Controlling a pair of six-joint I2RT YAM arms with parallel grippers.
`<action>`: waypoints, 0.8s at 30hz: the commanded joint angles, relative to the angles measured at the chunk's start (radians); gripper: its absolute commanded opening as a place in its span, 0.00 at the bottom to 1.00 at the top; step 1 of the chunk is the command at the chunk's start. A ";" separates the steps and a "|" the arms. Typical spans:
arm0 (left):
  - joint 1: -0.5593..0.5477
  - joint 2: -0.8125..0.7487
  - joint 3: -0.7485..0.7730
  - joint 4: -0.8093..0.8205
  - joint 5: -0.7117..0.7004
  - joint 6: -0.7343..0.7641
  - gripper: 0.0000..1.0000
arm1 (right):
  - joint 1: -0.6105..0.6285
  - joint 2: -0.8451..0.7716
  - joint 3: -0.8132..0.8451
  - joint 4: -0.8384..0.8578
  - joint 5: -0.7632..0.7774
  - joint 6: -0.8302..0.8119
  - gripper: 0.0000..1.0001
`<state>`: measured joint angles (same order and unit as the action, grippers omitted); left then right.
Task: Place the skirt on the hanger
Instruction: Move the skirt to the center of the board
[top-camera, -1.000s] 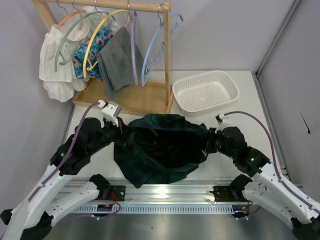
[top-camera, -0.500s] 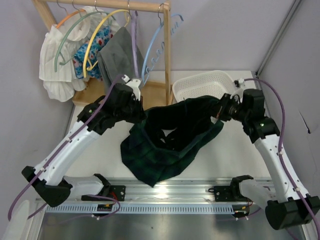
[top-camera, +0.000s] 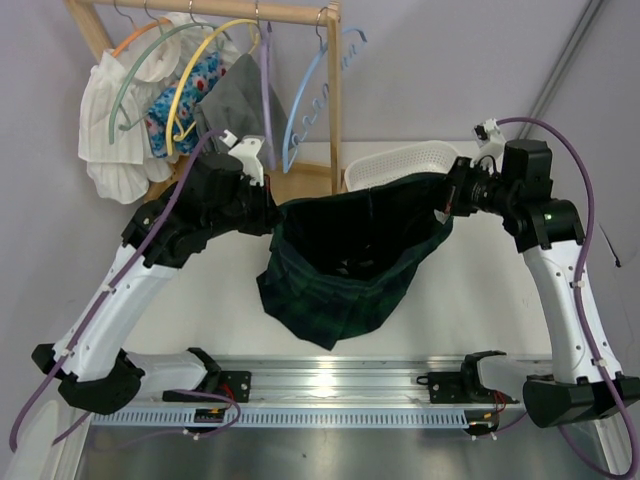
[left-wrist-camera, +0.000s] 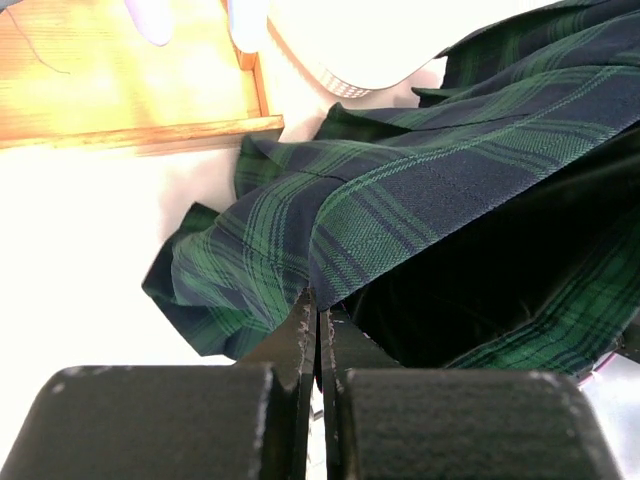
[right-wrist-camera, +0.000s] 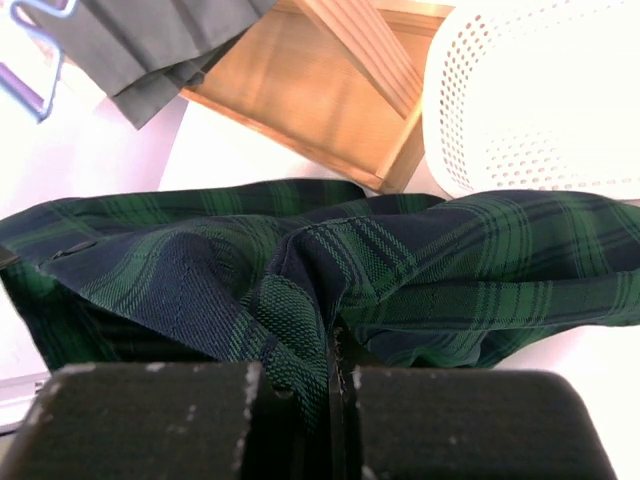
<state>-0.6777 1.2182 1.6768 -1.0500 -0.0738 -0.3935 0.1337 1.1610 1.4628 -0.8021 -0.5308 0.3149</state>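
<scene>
Since a second ago both arms have risen and carried the plaid skirt (top-camera: 348, 268) closer to the wooden rack (top-camera: 335, 110). It now sags in front of the rack, stretched between the left end effector (top-camera: 272, 216) and the right end effector (top-camera: 452, 200), each clenched on its waistband. Only the wrist views show the fingers pinching fabric, and only the top view shows the blue hanger (top-camera: 303, 105) on the rack's rail.

A white table (top-camera: 470, 320) is boxed in by plain pale grey walls (top-camera: 430, 60) along its far edge and both sides. A wooden clothes rack (top-camera: 335, 100) stands on a flat wooden base at the far left corner. A ribbed metal rail (top-camera: 340, 395) along the near edge catches a bright glare.
</scene>
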 joint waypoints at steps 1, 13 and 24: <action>0.007 -0.032 0.026 0.002 -0.020 -0.016 0.00 | 0.001 -0.012 0.094 -0.015 -0.037 -0.042 0.00; -0.141 0.085 0.125 0.104 -0.024 0.016 0.00 | 0.164 -0.153 -0.068 -0.129 0.184 -0.044 0.00; -0.266 0.369 0.411 0.131 0.019 0.140 0.01 | 0.363 -0.397 -0.232 -0.065 0.389 0.274 0.00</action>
<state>-0.9112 1.5345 1.9663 -0.9760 -0.0761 -0.3340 0.4156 0.8261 1.2255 -0.9363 -0.2321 0.4740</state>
